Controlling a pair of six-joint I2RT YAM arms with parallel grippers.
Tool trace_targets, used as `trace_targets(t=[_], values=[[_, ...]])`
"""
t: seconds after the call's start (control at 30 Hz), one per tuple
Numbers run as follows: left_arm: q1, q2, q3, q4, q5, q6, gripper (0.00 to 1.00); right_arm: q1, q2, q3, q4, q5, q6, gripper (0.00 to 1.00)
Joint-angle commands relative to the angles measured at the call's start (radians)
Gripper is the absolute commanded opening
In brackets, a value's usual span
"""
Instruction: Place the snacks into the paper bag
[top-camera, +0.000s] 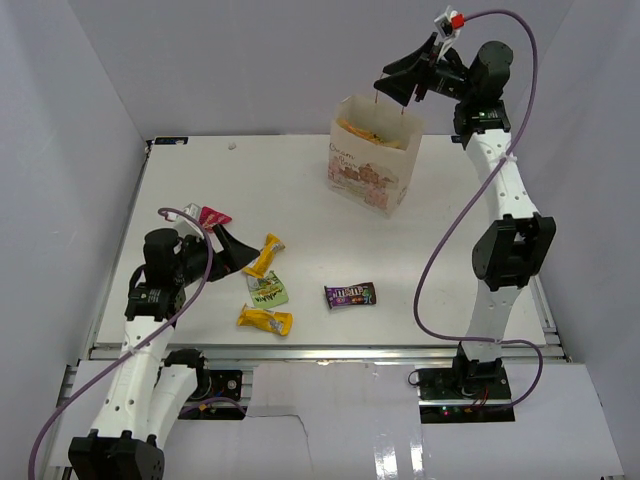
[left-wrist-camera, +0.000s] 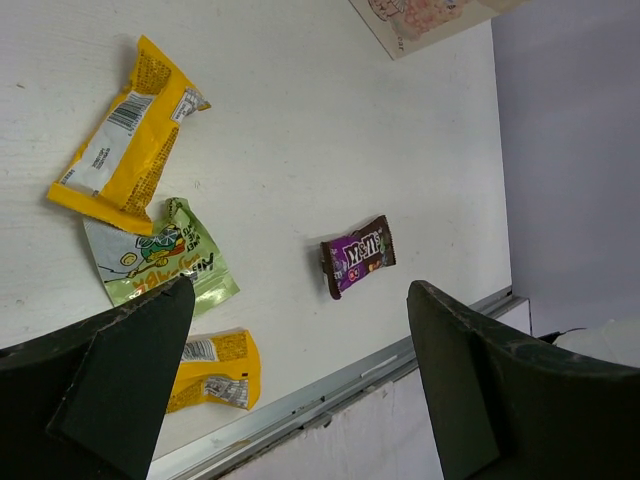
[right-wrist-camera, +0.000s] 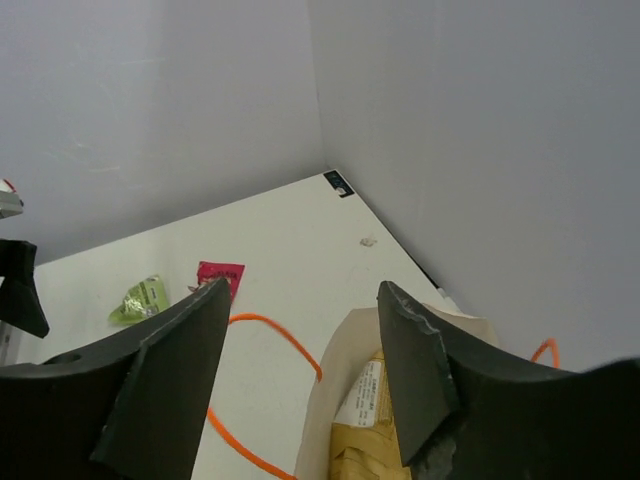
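The cream paper bag (top-camera: 372, 170) stands upright at the back of the table, with a yellow crisp bag (top-camera: 368, 131) inside it. My right gripper (top-camera: 396, 88) hovers open and empty just above the bag's mouth; its wrist view shows the bag's rim (right-wrist-camera: 340, 400), the crisp bag (right-wrist-camera: 375, 445) and an orange handle (right-wrist-camera: 268, 325). My left gripper (top-camera: 236, 256) is open and empty, well above the table near a yellow bar (top-camera: 265, 254). Near it lie a green packet (top-camera: 268, 290), a second yellow bar (top-camera: 266, 320), a purple candy bar (top-camera: 350, 295) and a red-pink packet (top-camera: 214, 217).
The left wrist view shows the yellow bar (left-wrist-camera: 125, 150), green packet (left-wrist-camera: 160, 262), second yellow bar (left-wrist-camera: 212, 368), purple bar (left-wrist-camera: 358, 256) and the table's metal front edge (left-wrist-camera: 340, 385). White walls enclose the table on three sides.
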Motion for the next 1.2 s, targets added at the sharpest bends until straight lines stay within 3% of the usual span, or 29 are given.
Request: trace_targets(t=[0.0,0.1,0.17,0.2,0.33,0.4,0.43,0.53,0.7,0.83,1.17], values=[[-0.003,0.010,0.008,0.024,-0.024,-0.005,0.98,-0.003,-0.096,0.106,-0.228,0.068,-0.204,0.68],[-0.002,0.027,0.008,0.017,-0.067,-0.007,0.98,-0.006,-0.182,0.074,-0.476,0.115,-0.349,0.79],[-0.005,0.054,0.010,0.007,-0.099,0.001,0.98,-0.006,-0.271,0.018,-0.625,0.147,-0.542,0.83],[-0.005,0.070,0.016,0.000,-0.117,0.004,0.97,-0.006,-0.301,-0.024,-0.778,0.158,-0.609,0.89],[-0.051,0.218,0.068,-0.033,-0.243,0.044,0.88,-0.006,-0.499,-0.375,-1.116,0.195,-0.984,0.93],[-0.132,0.341,0.102,-0.042,-0.312,0.079,0.85,-0.006,-0.614,-0.522,-1.228,0.212,-1.188,0.93],[-0.170,0.384,0.143,-0.045,-0.396,0.091,0.84,-0.004,-0.650,-0.661,-1.253,0.230,-1.249,0.93],[-0.296,0.557,0.207,-0.045,-0.505,0.154,0.84,-0.003,-0.789,-0.843,-1.316,0.214,-1.403,0.92],[-0.381,0.783,0.367,-0.045,-0.717,0.234,0.84,0.014,-0.941,-1.116,-1.269,0.219,-1.414,0.91],[-0.405,0.930,0.465,-0.046,-0.831,0.303,0.81,0.014,-0.958,-1.173,-1.226,0.215,-1.364,0.91],[-0.433,0.989,0.461,-0.045,-0.786,0.323,0.54,0.016,-0.951,-1.208,-1.167,0.189,-1.287,0.91]])
